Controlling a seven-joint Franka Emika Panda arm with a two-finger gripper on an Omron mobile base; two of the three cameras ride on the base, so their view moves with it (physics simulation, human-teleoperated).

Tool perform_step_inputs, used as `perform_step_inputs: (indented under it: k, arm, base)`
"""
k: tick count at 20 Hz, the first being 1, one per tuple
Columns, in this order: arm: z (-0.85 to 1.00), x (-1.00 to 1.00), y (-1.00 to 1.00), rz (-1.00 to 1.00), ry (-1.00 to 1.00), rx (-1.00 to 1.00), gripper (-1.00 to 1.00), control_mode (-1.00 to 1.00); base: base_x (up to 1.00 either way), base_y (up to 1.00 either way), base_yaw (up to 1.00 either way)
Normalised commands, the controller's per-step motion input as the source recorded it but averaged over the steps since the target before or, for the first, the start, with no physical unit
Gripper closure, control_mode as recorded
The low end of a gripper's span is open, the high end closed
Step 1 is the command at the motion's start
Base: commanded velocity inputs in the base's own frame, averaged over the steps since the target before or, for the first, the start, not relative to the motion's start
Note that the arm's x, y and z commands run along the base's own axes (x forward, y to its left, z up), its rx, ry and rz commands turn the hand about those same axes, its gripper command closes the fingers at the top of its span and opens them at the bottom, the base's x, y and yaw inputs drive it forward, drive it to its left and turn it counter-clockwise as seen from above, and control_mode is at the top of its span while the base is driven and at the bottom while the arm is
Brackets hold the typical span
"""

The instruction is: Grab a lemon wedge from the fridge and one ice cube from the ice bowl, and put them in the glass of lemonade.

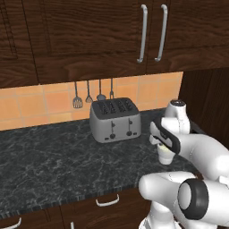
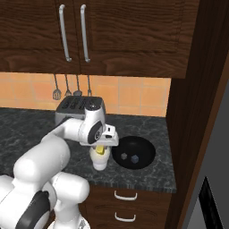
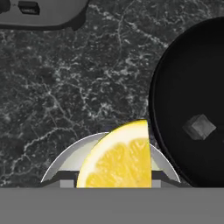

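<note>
With fingers pinched on the lemon wedge at lower centre, directly over the glass of lemonade: light, slick, soft-fleshed, best gripped across its flat faces.

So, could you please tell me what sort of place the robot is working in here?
A simulated home kitchen: a silver toaster on a dark marble-look counter, utensils hanging on an orange tiled wall, and dark wooden cabinets above.
</note>
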Motion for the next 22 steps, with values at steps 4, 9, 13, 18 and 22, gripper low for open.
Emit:
perform_step_inputs:
  k: [4,9,13,18,22]
  arm:
    - [0.25,0.00,0.00,0.00,-0.05,0.00,1.00,-1.00]
    - [0.38,-0.04,0.00,0.00,0.00,0.00,1.00,-1.00]
    - [0.02,0.00,0.00,0.00,0.00,0.00,1.00,-1.00]
    - [-0.03,-0.27,0.00,0.00,0.00,0.00,1.00,-1.00]
    - [0.00,-0.03,0.00,0.00,0.00,0.00,1.00,-1.00]
  base:
    - [0.00,0.00,0.00]
    - [0.00,0.00,0.00]
    - [0.00,0.00,0.00]
    - [0.00,0.00,0.00]
    - [0.00,0.00,0.00]
